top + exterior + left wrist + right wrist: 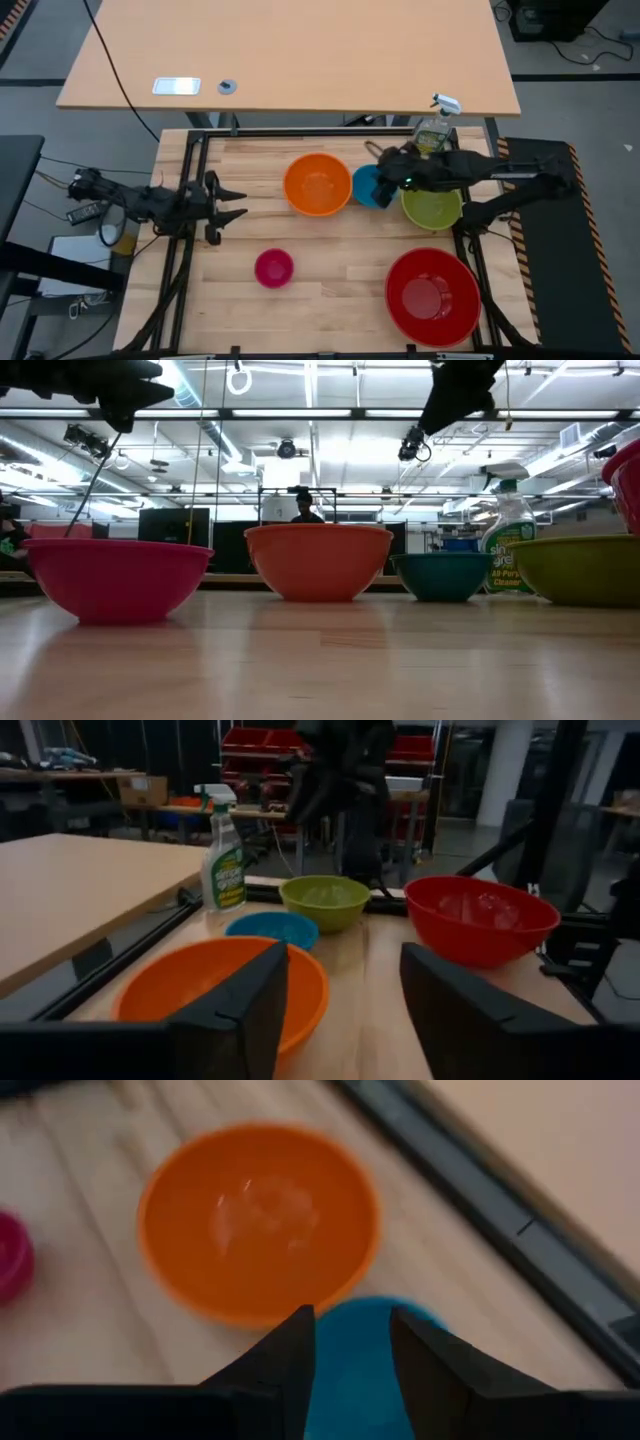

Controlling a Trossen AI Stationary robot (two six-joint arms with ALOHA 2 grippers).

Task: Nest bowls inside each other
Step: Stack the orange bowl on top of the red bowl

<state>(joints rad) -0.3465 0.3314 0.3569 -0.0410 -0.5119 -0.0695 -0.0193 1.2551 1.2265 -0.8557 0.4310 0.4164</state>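
Five bowls stand upright and apart on the wooden table: orange (pixel 317 184), blue (pixel 366 188), lime green (pixel 432 208), red (pixel 432 296) and small pink (pixel 273 267). My right gripper (pixel 378 163) hovers open above the blue bowl (pixel 365 1370), next to the orange bowl (pixel 258 1220). In the low view it (pixel 412 448) hangs well above the rims. My left gripper (pixel 243 203) stands open at the table's left side, pointing level toward the orange bowl (pixel 200 990), with nothing between its fingers (pixel 240 1020).
A green spray bottle (pixel 433 130) with a white trigger stands at the far edge behind the lime green bowl. Black frame rails (pixel 190 170) run along the table's left, far and right sides. Bare wood lies between the pink and red bowls.
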